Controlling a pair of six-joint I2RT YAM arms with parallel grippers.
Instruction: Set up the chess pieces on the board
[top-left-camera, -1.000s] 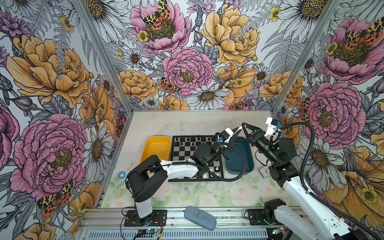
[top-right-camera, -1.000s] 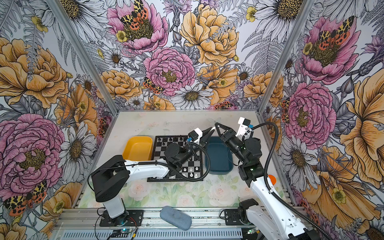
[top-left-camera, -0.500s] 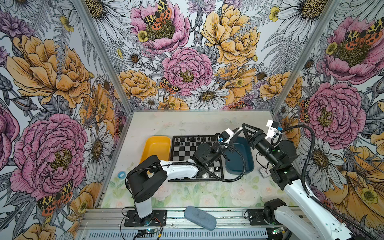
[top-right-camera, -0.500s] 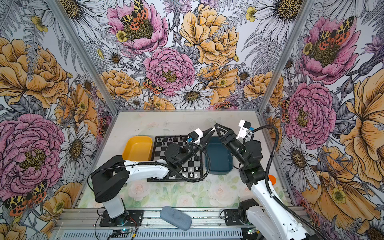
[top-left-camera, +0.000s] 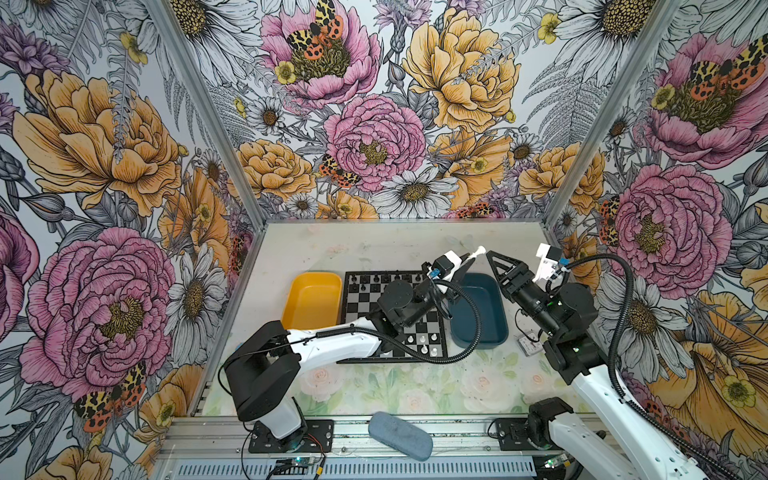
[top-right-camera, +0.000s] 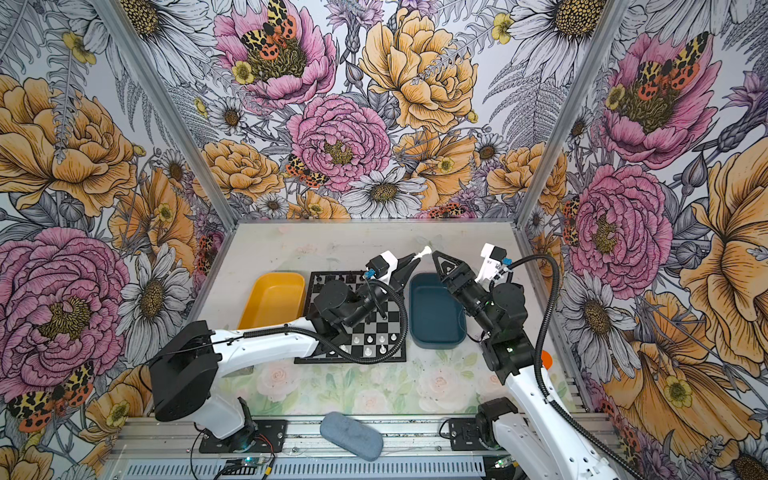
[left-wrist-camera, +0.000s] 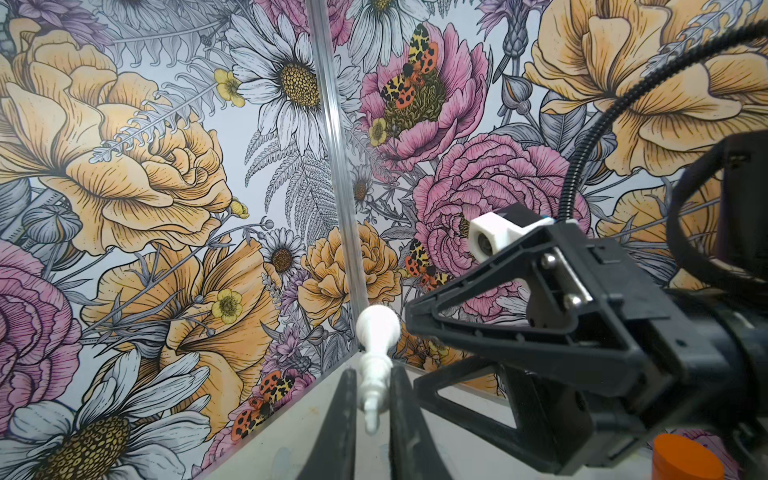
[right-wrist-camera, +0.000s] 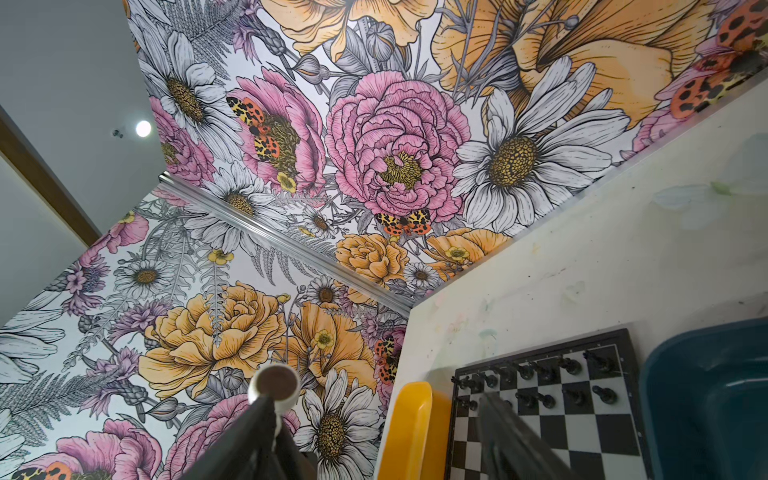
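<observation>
Board (top-left-camera: 356, 308): black men (top-left-camera: 376, 277) fill far rows; some white men (top-left-camera: 424, 338) stand near, others hidden under arm. Left gripper (top-left-camera: 468, 261): pinching white piece (left-wrist-camera: 377, 328), aloft by blue tray (top-left-camera: 488, 320). Right gripper (top-left-camera: 496, 261): spread, empty. Judged: nearly complete.

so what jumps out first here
First the loud flowered walls all round. Then the white piece pinched in the shut left gripper, in the air toward the far side of the table, the open right gripper close beside it. Below lies the board, between a yellow tray and a blue tray.
</observation>
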